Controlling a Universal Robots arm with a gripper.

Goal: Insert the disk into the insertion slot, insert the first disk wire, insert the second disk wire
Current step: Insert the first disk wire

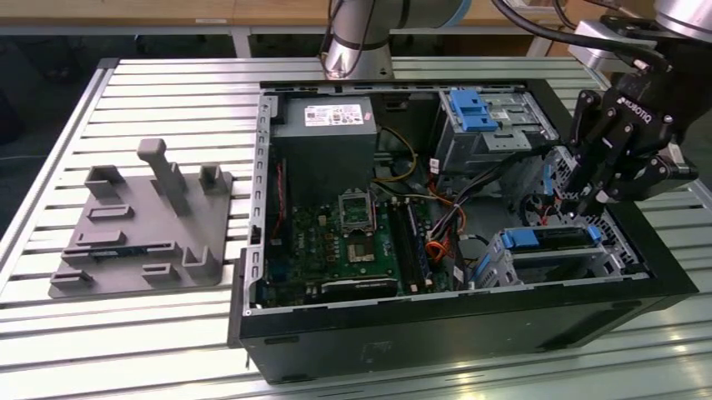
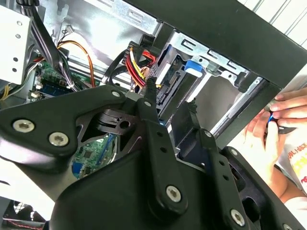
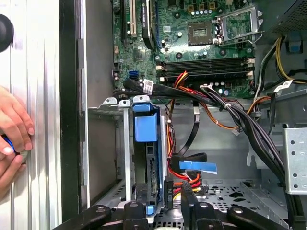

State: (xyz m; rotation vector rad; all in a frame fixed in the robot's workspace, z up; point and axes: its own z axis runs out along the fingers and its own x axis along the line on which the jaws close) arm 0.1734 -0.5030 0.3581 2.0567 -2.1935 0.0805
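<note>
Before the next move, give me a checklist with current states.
1. Disk in the insertion slot: ok, its blue carrier sits inside the cage.
2. Seated fully home: cannot tell, its inner end is hidden.
3. Gripper at the slot: ok, it hangs close beside it inside the case.
4. Loose wires clear of the gripper: not ok, they crowd right by it.
5. Person's hand clear: not ok, it is close beside the case's outer wall.
</note>
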